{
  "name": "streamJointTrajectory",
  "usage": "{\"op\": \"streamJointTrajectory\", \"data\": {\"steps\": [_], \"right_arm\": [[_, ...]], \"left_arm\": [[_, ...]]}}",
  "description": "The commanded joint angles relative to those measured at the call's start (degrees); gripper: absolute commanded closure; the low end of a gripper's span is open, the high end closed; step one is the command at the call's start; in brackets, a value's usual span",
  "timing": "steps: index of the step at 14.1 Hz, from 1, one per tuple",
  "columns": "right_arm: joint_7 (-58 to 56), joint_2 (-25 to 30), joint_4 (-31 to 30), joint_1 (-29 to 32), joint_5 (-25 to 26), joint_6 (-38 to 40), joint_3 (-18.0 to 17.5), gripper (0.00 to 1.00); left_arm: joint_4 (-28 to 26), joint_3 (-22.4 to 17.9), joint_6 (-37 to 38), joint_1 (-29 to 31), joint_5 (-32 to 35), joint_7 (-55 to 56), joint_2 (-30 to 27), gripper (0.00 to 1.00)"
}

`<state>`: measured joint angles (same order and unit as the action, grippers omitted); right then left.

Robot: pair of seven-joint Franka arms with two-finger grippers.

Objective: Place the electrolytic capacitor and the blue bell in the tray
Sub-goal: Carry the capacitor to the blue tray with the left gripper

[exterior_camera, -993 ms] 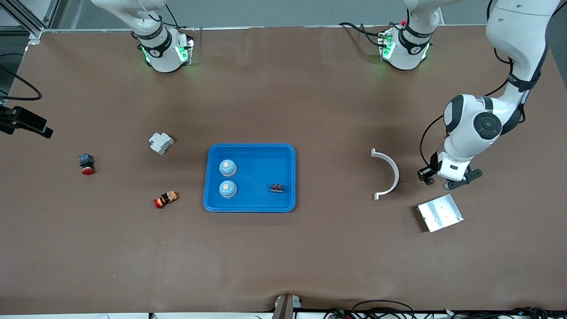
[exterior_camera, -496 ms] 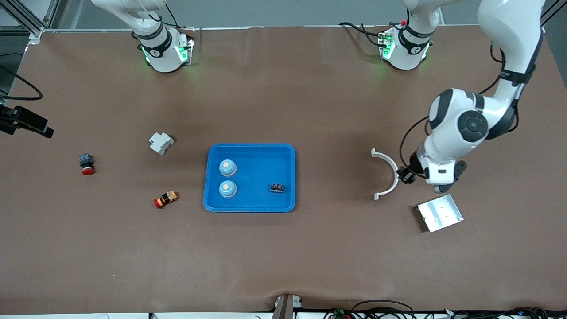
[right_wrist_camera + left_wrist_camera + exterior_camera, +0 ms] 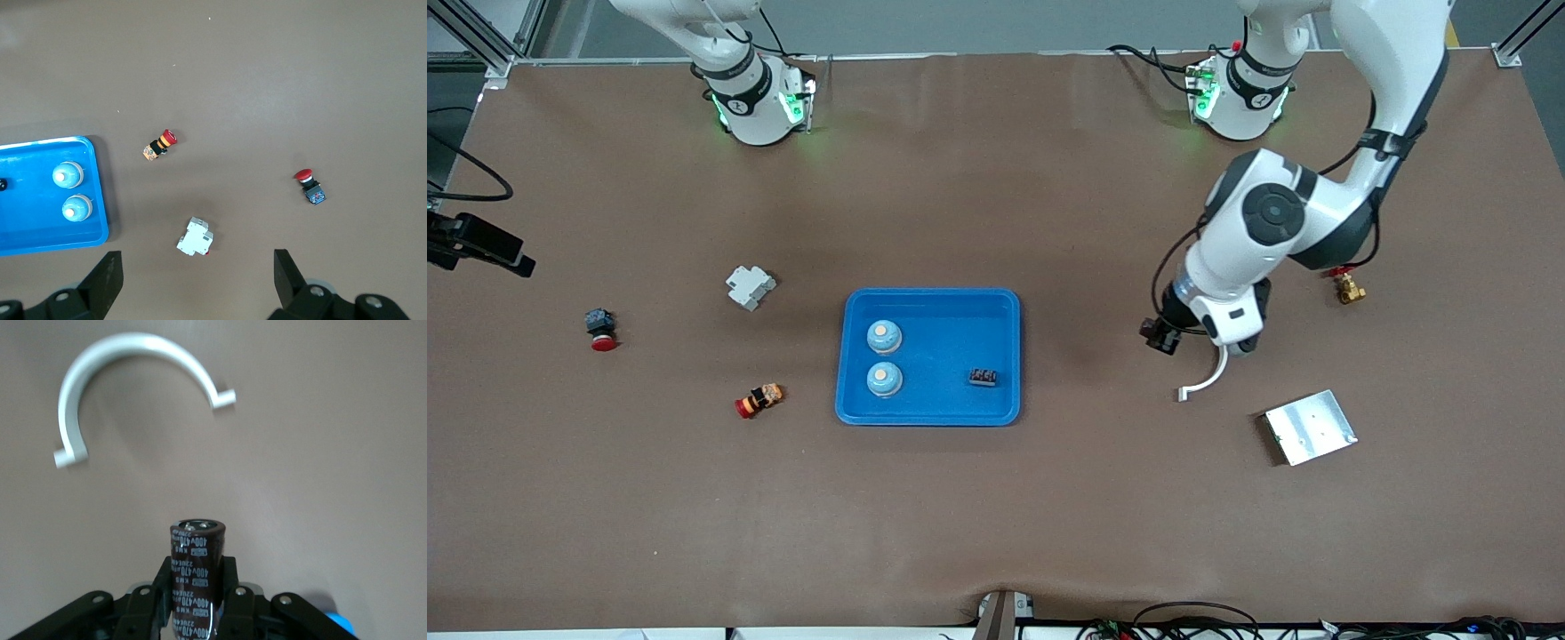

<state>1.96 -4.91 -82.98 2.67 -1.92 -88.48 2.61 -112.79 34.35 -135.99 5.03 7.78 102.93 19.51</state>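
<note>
My left gripper [image 3: 197, 572] is shut on a dark brown electrolytic capacitor [image 3: 197, 547] with white print. In the front view the left gripper [image 3: 1232, 342] hangs over a white half-ring [image 3: 1199, 380], between the tray and a silver plate; the capacitor is hidden there. The bright blue tray [image 3: 943, 311] sits mid-table and holds two light blue bells [image 3: 884, 336] [image 3: 884, 379] and a small black part [image 3: 983, 377]. My right gripper [image 3: 197, 280] is open and empty, high over the table; its wrist view shows the tray [image 3: 40, 230] and both bells [image 3: 67, 175] [image 3: 77, 208].
A silver plate [image 3: 1310, 427] and a brass fitting [image 3: 1346, 289] lie toward the left arm's end. A white breaker [image 3: 749, 286], an orange-and-red button [image 3: 759, 400] and a red button [image 3: 600, 331] lie toward the right arm's end.
My left arm has swung from beside the silver plate toward the tray and now hangs over the white half-ring. The brass fitting has come into view. Nothing else has moved.
</note>
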Motion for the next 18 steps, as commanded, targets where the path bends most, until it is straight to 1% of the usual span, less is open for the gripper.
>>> {"op": "streamJointTrajectory", "data": {"steps": [1, 3, 5, 8, 10, 11, 13, 15, 16, 18], "right_arm": [[-0.03, -0.19, 1.07, 0.41, -0.63, 0.86, -0.32, 0.0], [-0.02, -0.27, 1.07, 0.58, -0.63, 0.86, -0.32, 0.0], [0.06, -0.18, 0.98, 0.59, -0.72, 0.77, -0.24, 0.0], [-0.02, 0.08, 0.98, 0.06, -0.02, 1.03, -0.41, 0.0], [-0.11, 0.08, 0.8, 0.32, -0.02, 1.12, -0.32, 0.0], [-0.2, 0.34, 0.45, 0.23, 0.16, 1.29, -0.32, 0.0], [-0.46, 0.26, 0.54, 0.15, 1.55, 1.73, -0.41, 0.0], [-5.27, 0.34, 0.63, 0.23, 1.91, 1.65, -0.32, 0.0], [-6.43, 0.43, 0.45, 0.49, 1.92, 1.73, -0.15, 0.0], [-6.18, 0.69, 0.45, 0.59, 1.92, 1.65, -0.15, 0.0]], "left_arm": [[4.85, -0.34, 2.04, -4.14, 1.71, 9.71, 2.9, 1.0], [7.04, -0.34, 2.22, -7.12, 4.6, 16.83, 5.0, 1.0], [10.56, -0.34, 3.53, -10.29, 8.2, 24.03, 8.33, 1.0], [19.86, -0.69, 9.23, -15.56, 14.53, 33.71, 15.62, 1.0], [24.09, -1.65, 10.48, -18.9, 16.39, 37.94, 18.8, 1.0], [25.33, -3.66, 10.48, -21.61, 16.39, 39.26, 19.59, 1.0], [27.79, -9.88, 10.48, -28.64, 15.87, 41.29, 21.17, 1.0], [31.3, -14.64, 10.39, -34.01, 15.6, 43.4, 23.72, 1.0], [32.53, -15.88, 10.39, -35.6, 15.52, 44.01, 25.04, 1.0], [34.04, -16.33, 10.39, -36.84, 15.52, 44.63, 26.89, 1.0]]}}
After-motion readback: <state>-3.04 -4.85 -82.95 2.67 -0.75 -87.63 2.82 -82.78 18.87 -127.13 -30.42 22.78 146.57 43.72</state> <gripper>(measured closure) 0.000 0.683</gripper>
